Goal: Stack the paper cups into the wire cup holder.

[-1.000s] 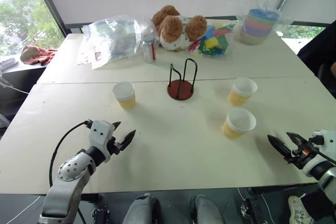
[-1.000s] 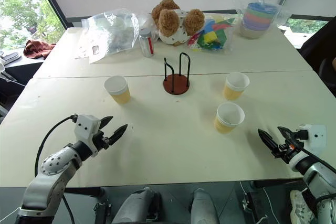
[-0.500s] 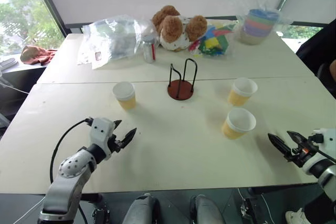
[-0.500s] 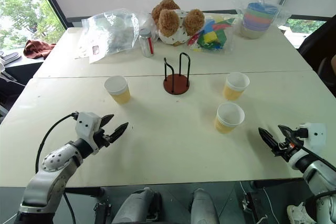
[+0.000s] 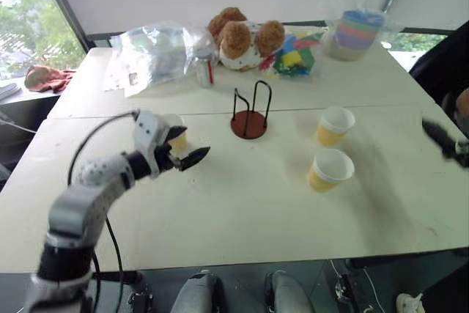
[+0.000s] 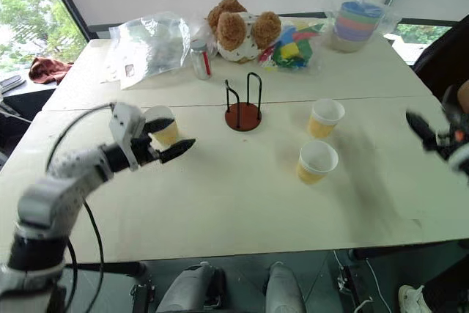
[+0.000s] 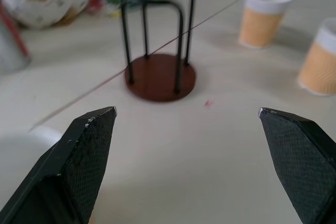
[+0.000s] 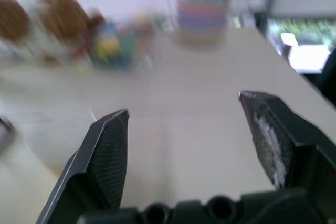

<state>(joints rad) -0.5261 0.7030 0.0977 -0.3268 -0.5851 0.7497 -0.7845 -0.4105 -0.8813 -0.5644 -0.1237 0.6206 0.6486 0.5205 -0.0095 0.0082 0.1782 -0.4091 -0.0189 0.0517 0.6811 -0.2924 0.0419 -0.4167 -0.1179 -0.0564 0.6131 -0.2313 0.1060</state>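
Fingers point(image 7: 86, 145) spread before holder point(image 7: 159, 51); teddy point(image 5: 240, 37), can point(image 5: 202, 70) behind.

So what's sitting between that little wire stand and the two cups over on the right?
Nothing. In the left eye view, bare table runs from the wire cup holder to the two paper cups.

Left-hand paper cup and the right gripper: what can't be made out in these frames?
- Left paper cup: in the head views the left gripper stands in front of it, so contact cannot be told.
- Right gripper: motion-blurred at the head views' edge and partly cut off.
- Right wrist view: the pastel stack and toys are blurred; no paper cup can be picked out.
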